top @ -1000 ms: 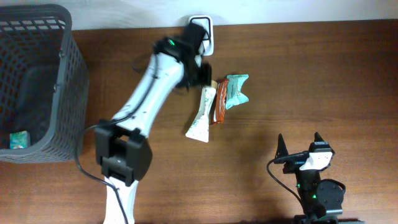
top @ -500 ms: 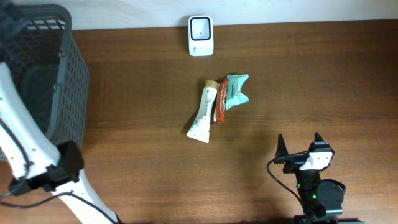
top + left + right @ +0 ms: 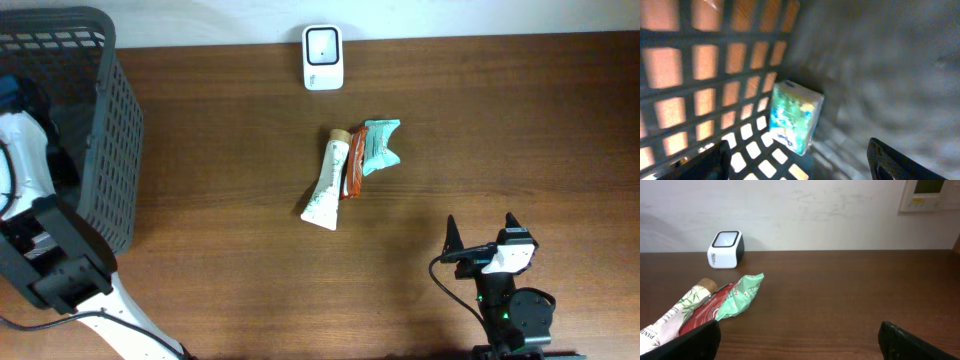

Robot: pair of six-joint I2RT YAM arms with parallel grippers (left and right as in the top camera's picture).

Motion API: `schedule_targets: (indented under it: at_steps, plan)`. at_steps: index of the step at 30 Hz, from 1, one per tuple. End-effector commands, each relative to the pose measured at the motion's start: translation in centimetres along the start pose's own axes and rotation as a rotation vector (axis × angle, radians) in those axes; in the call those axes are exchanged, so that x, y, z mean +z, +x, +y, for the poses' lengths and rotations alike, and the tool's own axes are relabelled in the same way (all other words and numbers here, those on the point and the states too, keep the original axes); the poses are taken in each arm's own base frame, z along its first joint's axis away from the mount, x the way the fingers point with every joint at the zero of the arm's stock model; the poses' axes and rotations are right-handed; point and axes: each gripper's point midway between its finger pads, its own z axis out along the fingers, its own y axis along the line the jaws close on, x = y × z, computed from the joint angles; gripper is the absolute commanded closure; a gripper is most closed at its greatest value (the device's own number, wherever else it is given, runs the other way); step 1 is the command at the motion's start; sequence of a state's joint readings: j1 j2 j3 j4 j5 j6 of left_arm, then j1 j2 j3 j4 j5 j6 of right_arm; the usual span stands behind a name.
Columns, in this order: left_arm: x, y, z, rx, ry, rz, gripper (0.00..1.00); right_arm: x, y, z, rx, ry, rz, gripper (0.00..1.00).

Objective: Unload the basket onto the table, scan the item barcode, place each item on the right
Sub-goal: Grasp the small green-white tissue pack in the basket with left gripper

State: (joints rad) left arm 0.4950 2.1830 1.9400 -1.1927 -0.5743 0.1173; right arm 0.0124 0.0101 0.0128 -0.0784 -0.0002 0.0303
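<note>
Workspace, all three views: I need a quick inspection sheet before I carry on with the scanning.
Surface: brown wooden table, no spills seen.
Job's things: white scanner at the far edge; tube, red packet and teal packet bunched side by side mid-table; small green pack on the floor of the grey basket.
Clutter: nothing seen.
Tools: left tool open inside the basket above the pack, holding nothing; right tool open and empty at the near edge.
Cables: black cable looped beside the right arm.
Surroundings: pale wall with a wall panel.
</note>
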Motion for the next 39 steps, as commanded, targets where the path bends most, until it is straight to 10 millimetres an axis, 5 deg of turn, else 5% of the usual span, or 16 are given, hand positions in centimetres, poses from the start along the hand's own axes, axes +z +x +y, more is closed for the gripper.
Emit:
schedule_targets:
  at_steps: [1, 5, 8, 14, 17, 19, 24, 25, 29, 30, 33, 36, 39]
  plan:
    - [2.0, 1.6, -0.7, 0.076, -0.037, 0.049, 0.20, 0.0, 0.3, -0.2, 0.012, 0.011, 0.004, 0.01]
    - [4.4, 3.4, -2.0, 0.104, -0.037, 0.093, 0.23, 0.0, 0.3, -0.2, 0.012, 0.011, 0.004, 0.01]
    - [5.4, 4.2, -0.8, 0.102, -0.115, 0.119, 0.27, 0.0, 0.3, -0.2, 0.012, 0.011, 0.004, 0.01]
    - [6.3, 4.0, 0.4, 0.048, -0.113, 0.107, 0.32, 0.0, 0.3, -0.2, 0.012, 0.011, 0.004, 0.01]
    - [7.0, 4.1, -0.9, 0.049, 0.017, 0.100, 0.36, 0.0, 0.3, -0.2, 0.012, 0.011, 0.004, 0.01]
    - [7.4, 4.1, -1.5, 0.040, 0.080, 0.095, 0.50, 0.0, 0.3, -0.2, 0.012, 0.011, 0.004, 0.01]
    - [8.6, 4.8, -1.3, 0.030, 0.082, 0.118, 0.53, 0.0, 0.3, -0.2, 0.012, 0.011, 0.004, 0.01]
    - [8.7, 4.8, -1.2, 0.027, 0.082, 0.120, 0.56, 0.0, 0.3, -0.2, 0.012, 0.011, 0.004, 0.01]
    - [9.0, 4.7, -0.9, 0.014, 0.079, 0.112, 1.00, 0.0, 0.3, -0.2, 0.012, 0.011, 0.004, 0.01]
    - [9.0, 4.7, -0.9, 0.013, 0.079, 0.111, 1.00, 0.0, 0.3, -0.2, 0.012, 0.011, 0.004, 0.01]
    - [6.9, 3.3, -0.9, -0.053, 0.072, 0.078, 1.00, 0.0, 0.3, -0.2, 0.012, 0.011, 0.004, 0.01]
    - [0.6, -0.6, -1.1, -0.120, 0.144, -0.067, 1.00, 0.0, 0.3, -0.2, 0.012, 0.011, 0.004, 0.01]
    - [-10.7, -5.9, -2.6, -0.134, 0.362, -0.365, 1.00, 0.0, 0.3, -0.2, 0.012, 0.011, 0.004, 0.01]
